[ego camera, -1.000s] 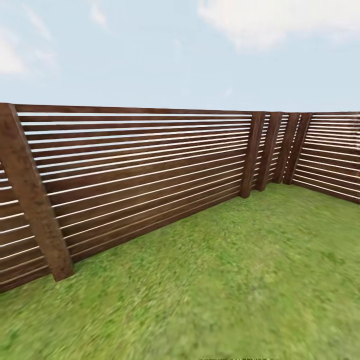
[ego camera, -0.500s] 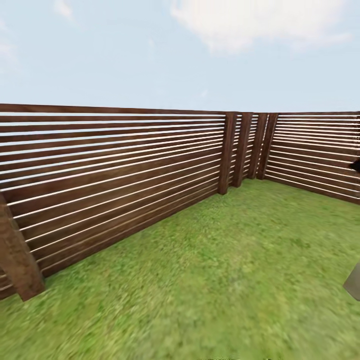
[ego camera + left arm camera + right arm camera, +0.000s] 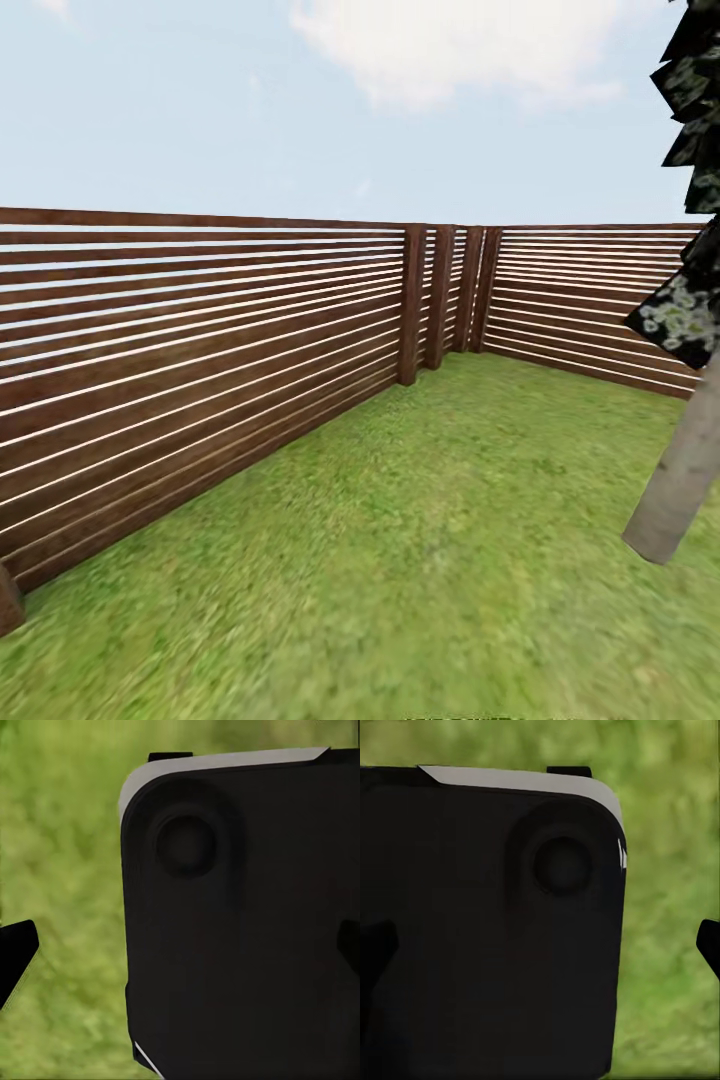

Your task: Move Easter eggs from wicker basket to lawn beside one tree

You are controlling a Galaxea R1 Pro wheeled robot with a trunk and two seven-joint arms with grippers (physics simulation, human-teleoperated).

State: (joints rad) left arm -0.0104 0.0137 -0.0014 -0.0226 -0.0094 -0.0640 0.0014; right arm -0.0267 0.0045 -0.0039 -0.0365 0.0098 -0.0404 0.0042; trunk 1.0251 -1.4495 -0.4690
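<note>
Head view: lawn (image 3: 420, 560) runs to brown slatted fence (image 3: 200, 340), corner post (image 3: 411, 300) ahead. Tree (image 3: 675, 480) trunk stands on grass at right edge (dark leaves above). Wrist views: black robot body (image 3: 240, 922) over blurred grass; jaw spacing of both grippers cannot be judged.

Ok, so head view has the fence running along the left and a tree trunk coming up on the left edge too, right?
Not quite. The fence does run along the left, but the tree trunk stands at the right edge of the head view, rising from the lawn.
</note>
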